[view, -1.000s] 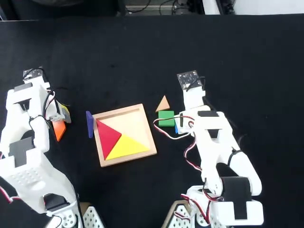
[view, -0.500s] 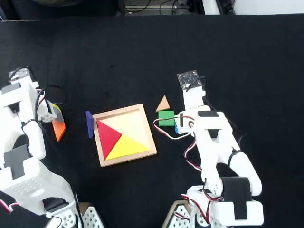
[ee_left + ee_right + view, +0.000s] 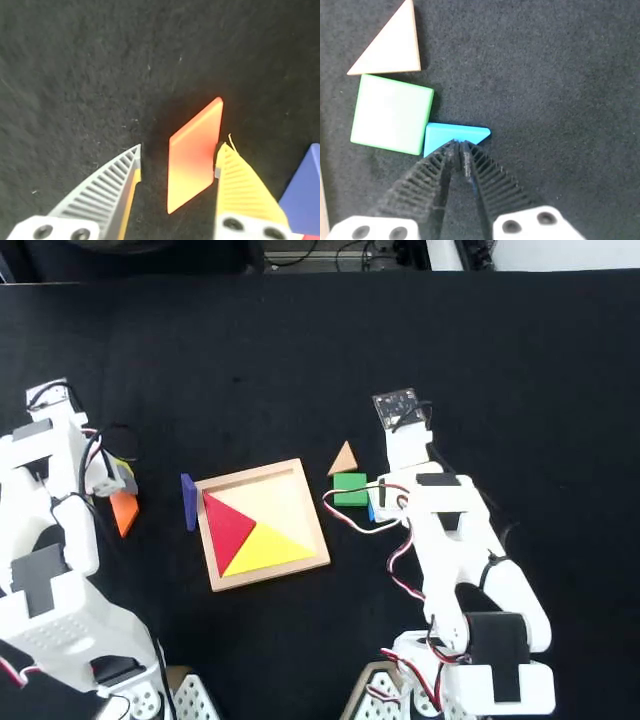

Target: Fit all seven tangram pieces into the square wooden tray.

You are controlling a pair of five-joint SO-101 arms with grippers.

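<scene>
Your left claw (image 3: 177,150) is spread. Its ribbed fingers stand either side of the orange parallelogram (image 3: 194,156), which lies flat. The yellow finger (image 3: 237,180) touches one long edge, and the grey finger (image 3: 112,182) stands apart from the other.

Your right claw (image 3: 459,146) is pressed together with nothing pinched, its black tips over the light blue triangle (image 3: 455,133). That triangle lies against the green square (image 3: 391,113), and a pale wooden triangle (image 3: 392,50) sits just beside the square's far edge.

Between the arms lies the square wooden tray (image 3: 250,472). It holds a red triangle (image 3: 227,523) and a yellow triangle (image 3: 268,546), which meet along one edge. The rest of its floor is bare pale wood. A dark blue piece (image 3: 188,501) lies just beside the rim on your left arm's side.

Everything rests on a matte black cloth (image 3: 500,350), fuzzy and flecked with lint. Cables (image 3: 340,252) lie beyond its far edge.
</scene>
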